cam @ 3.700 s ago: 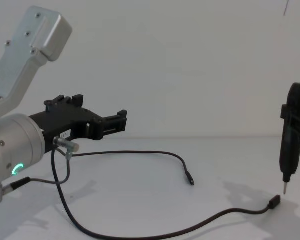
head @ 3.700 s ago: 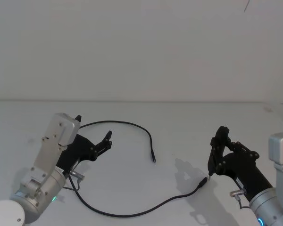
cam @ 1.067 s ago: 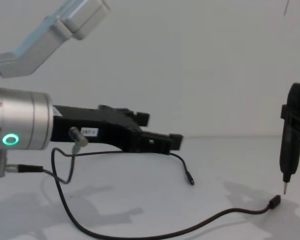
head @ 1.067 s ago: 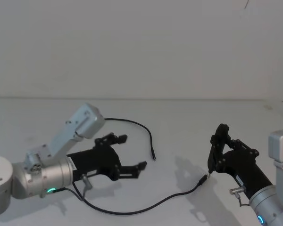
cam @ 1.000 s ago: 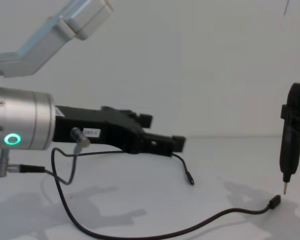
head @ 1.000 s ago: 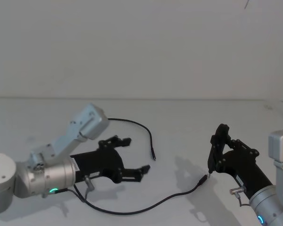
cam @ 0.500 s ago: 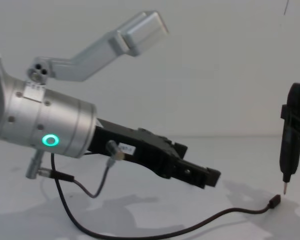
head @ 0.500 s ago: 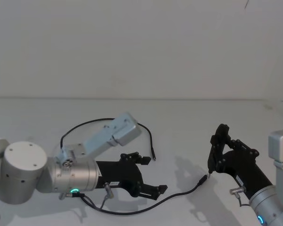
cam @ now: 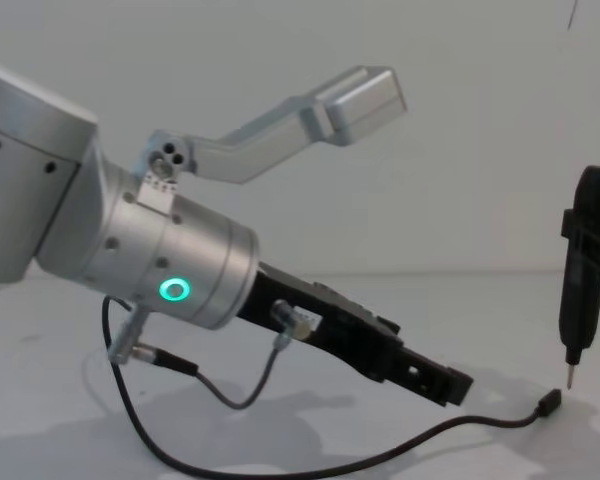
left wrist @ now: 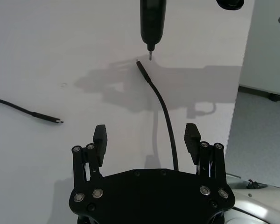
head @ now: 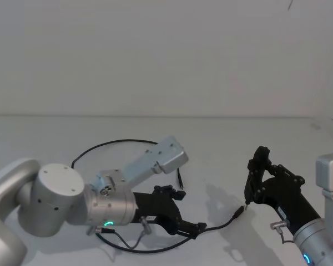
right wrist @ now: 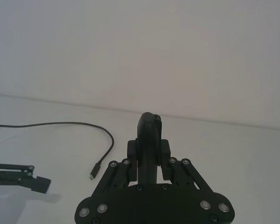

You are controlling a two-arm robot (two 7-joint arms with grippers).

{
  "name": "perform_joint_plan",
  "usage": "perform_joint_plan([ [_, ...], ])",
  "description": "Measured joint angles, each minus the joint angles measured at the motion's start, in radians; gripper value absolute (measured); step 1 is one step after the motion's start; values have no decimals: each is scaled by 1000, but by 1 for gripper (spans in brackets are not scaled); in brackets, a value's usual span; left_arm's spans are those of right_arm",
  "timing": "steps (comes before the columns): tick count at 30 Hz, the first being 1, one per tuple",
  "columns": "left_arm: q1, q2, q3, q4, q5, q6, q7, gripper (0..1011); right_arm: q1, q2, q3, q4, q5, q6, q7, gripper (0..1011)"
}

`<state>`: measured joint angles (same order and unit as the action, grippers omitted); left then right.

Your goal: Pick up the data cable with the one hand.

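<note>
The white bench point(head: 222, 144) carried everything in the scene. The left arm point(head: 108, 205), a thick silver cylinder with a glowing green ring point(cam: 174, 291), reached forward and to the right across the bench, angled downward. At the right side the right end effector point(head: 262, 183) stood raised, its two fingers clamped together on a slim black tool point(cam: 585, 260) that was held upright with its thin metal tip pointing down at the bench. The left end effector point(head: 188, 211) hung low over the bench with its two black fingers point(left wrist: 100, 135) spread wide apart and gripping nothing. The data cable point(cam: 380, 462) lay on the bench in a long loose loop: it curved around behind the left arm, ran forward beneath it, and in the left wrist view passed through the gap between the spread fingers, nearer one finger than the other; whether either finger touched it could not be told. One small plug point(cam: 550, 402) of the cable lay just beside the tool's metal tip. The other plug point(left wrist: 53, 120) lay well apart from it, off to the side of the left end effector.
</note>
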<state>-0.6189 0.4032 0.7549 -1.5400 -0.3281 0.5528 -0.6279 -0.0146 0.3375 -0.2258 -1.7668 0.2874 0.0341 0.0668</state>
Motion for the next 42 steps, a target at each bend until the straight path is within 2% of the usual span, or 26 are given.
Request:
perform_joint_plan([
  [14, -55, -54, 48, 58, 6, 89, 8, 1001, 0, 0, 0, 0, 0, 0, 0, 279],
  [27, -91, -75, 78, 87, 9, 145, 7, 1001, 0, 0, 0, 0, 0, 0, 0, 279],
  [36, -101, -81, 87, 96, 9, 162, 5, 816, 0, 0, 0, 0, 0, 0, 0, 279],
  [42, -105, -84, 90, 99, 10, 168, 4, 628, 0, 0, 0, 0, 0, 0, 0, 279],
])
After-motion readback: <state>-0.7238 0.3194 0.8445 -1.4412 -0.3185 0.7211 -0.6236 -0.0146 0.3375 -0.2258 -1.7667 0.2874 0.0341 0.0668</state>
